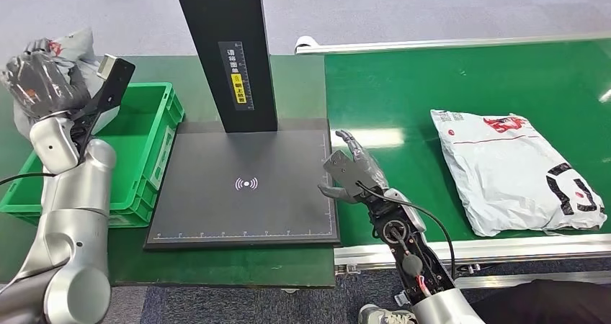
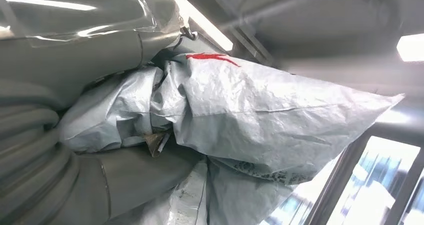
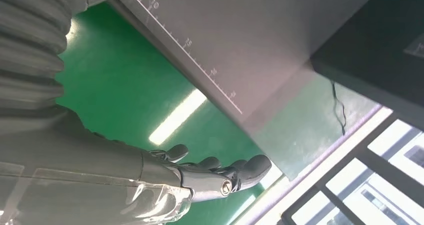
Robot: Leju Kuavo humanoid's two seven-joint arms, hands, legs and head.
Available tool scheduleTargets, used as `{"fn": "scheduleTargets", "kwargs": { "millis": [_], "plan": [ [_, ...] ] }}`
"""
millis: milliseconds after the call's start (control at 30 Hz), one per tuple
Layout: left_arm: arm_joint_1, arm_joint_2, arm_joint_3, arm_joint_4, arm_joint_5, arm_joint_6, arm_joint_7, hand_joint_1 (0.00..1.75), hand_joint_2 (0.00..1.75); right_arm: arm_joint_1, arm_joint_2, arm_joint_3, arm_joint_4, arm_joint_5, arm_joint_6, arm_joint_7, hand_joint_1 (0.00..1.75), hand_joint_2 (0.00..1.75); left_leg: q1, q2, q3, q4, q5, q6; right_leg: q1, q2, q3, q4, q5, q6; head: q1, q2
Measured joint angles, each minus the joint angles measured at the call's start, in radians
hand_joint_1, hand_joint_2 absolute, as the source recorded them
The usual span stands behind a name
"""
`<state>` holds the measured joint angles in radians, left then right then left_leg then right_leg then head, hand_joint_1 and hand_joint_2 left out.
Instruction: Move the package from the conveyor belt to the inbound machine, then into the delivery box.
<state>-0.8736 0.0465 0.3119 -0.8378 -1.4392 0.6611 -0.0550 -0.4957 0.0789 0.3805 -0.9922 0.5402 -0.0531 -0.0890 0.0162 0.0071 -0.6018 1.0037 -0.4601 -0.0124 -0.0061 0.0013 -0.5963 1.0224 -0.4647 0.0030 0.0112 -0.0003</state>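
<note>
The left hand (image 1: 39, 83) grips a crumpled grey plastic package (image 2: 240, 110) raised above the green crate's (image 1: 155, 122) far left corner; the left wrist view shows its long axis running out from the fingers to a pointed corner. The right hand (image 1: 353, 171) hovers empty, fingers apart, between scanner plate (image 1: 245, 209) and belt (image 1: 403, 93), where a second flat package (image 1: 511, 169) lies

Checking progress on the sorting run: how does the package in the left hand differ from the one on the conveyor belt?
The held package is crumpled and raised in the left hand near the green delivery box; the belt package lies flat on the conveyor belt. The belt package touches no hand; the open right hand hovers apart from it. Both are grey-white bags with red print.
</note>
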Motion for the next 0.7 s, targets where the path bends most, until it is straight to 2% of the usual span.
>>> {"fn": "scheduleTargets", "kwargs": {
  "millis": [33, 67, 133, 167, 200, 400, 500, 567, 667, 700],
  "plan": [
    [-0.007, 0.014, -0.006, 0.04, 0.006, 0.0, 0.01, 1.61, 1.75, 0.003, -0.001, 0.0, -0.004, 0.0, 0.007, 0.0, 0.0, 1.75, 0.0, 0.0, 0.0, 0.0, 0.0, 0.0, 0.0, 0.0, 0.0, 0.0, 0.0, 0.0, 0.0, 0.0],
    [-0.012, 0.026, -0.011, 0.077, 0.007, 0.0, 0.025, 1.36, 1.75, 0.005, -0.001, 0.0, -0.008, -0.001, 0.013, -0.001, 0.0, 1.75, 0.0, 0.0, -0.001, 0.0, 0.0, 0.0, 0.0, 0.0, -0.001, 0.0, 0.0, 0.0, 0.0, 0.0],
    [-0.02, 0.047, -0.021, 0.144, 0.001, 0.0, 0.059, 0.55, 1.75, 0.007, -0.002, 0.0, -0.014, -0.002, 0.019, -0.002, 0.0, 1.75, 0.0, 0.0, -0.001, 0.0, 0.0, 0.0, 0.0, 0.0, -0.001, 0.0, 0.0, 0.0, 0.0, 0.0],
    [-0.022, 0.055, -0.027, 0.174, -0.002, 0.0, 0.071, 0.21, 1.75, 0.007, -0.002, 0.0, -0.016, -0.002, 0.02, -0.003, 0.0, 1.75, 0.0, 0.0, -0.002, 0.0, 0.0, 0.0, 0.0, 0.0, -0.001, 0.0, 0.0, 0.0, 0.0, 0.0],
    [-0.022, 0.061, -0.031, 0.199, 0.0, -0.001, 0.075, 0.03, 1.75, 0.007, -0.002, 0.001, -0.018, -0.002, 0.02, -0.004, 0.0, 1.75, 0.0, 0.0, -0.002, 0.0, 0.0, 0.0, 0.0, 0.0, -0.001, 0.0, 0.0, 0.0, 0.0, 0.0],
    [-0.022, 0.077, -0.05, 0.299, 0.016, -0.012, 0.093, 0.0, 1.75, 0.006, -0.001, 0.002, -0.022, -0.002, 0.036, -0.01, 0.0, 1.75, 0.0, -0.001, -0.002, 0.0, 0.0, 0.0, 0.0, 0.0, -0.001, 0.0, 0.0, 0.0, 0.0, 0.0],
    [-0.012, 0.083, -0.058, 0.298, 0.027, -0.001, 0.072, 0.0, 1.75, 0.006, -0.001, 0.005, -0.022, -0.003, 0.039, -0.011, 0.0, 1.75, 0.0, -0.001, -0.002, 0.0, 0.0, 0.0, 0.0, 0.0, -0.001, 0.0, 0.0, 0.0, 0.0, 0.0],
    [0.01, 0.082, -0.051, 0.249, 0.046, 0.001, 0.011, 0.0, 1.75, 0.005, -0.001, 0.009, -0.022, -0.006, 0.04, -0.013, 0.0, 1.75, 0.0, -0.001, -0.002, 0.0, 0.0, 0.0, 0.0, 0.0, -0.001, 0.0, 0.0, 0.0, 0.0, 0.0],
    [0.049, 0.066, -0.007, 0.14, 0.091, 0.002, -0.153, 0.0, 1.75, 0.003, -0.001, 0.014, -0.021, -0.013, 0.04, -0.018, 0.0, 1.75, 0.0, -0.001, -0.002, 0.0, 0.0, 0.0, 0.0, 0.0, -0.001, 0.0, 0.0, 0.0, 0.0, 0.0],
    [0.055, 0.062, 0.003, 0.121, 0.1, 0.002, -0.184, 0.0, 1.75, 0.003, -0.001, 0.015, -0.021, -0.013, 0.04, -0.019, 0.0, 1.75, 0.0, -0.001, -0.002, 0.0, 0.0, 0.0, 0.0, 0.0, -0.001, 0.0, 0.0, 0.0, 0.0, 0.0]
  ]
}}
